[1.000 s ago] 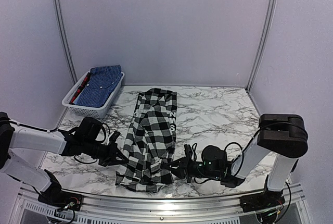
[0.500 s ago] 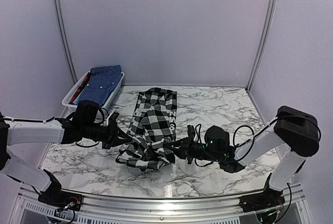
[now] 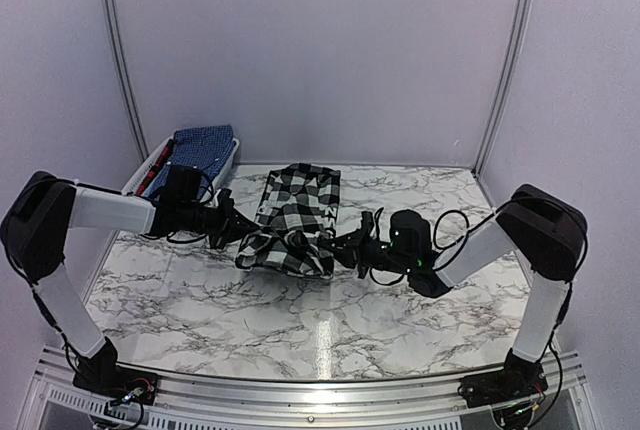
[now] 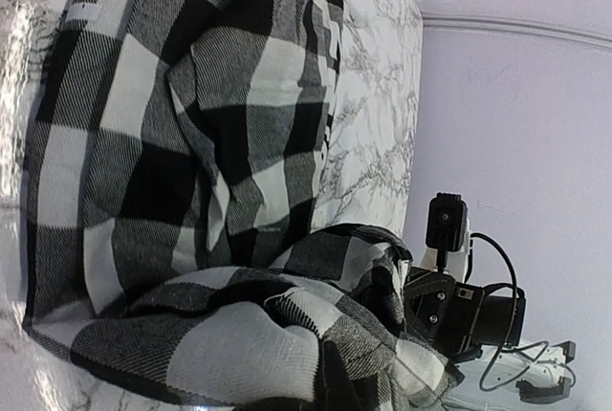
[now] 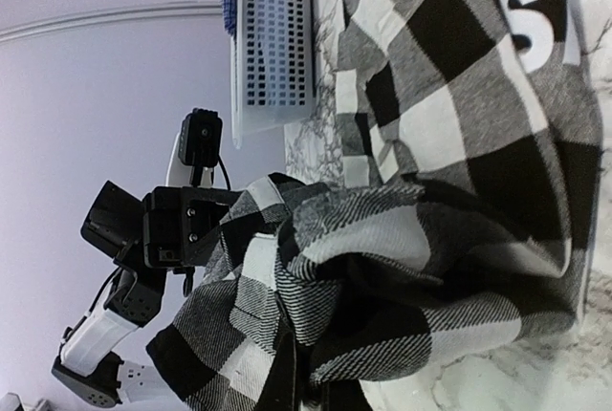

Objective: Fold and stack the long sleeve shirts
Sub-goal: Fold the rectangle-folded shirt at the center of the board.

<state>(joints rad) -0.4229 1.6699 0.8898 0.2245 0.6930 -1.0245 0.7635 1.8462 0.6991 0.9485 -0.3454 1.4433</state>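
Observation:
The black-and-white checked long sleeve shirt lies on the marble table, its near hem lifted and doubled back over the far half. My left gripper is shut on the hem's left corner, my right gripper on its right corner. In the left wrist view the checked cloth fills the left and lower part of the frame and bunches over my fingers at the bottom edge. The right wrist view shows the same folded cloth draped over its own fingers. A blue printed shirt lies folded in the basket.
A white slotted basket stands at the back left corner with a red item beside the blue shirt. Lavender walls close the back and sides. The basket's wall appears in the right wrist view, just beyond the shirt.
Both grippers have carried the shirt's near hem up and away toward the back, folding the lower half over the upper half. Both arms are stretched further out.

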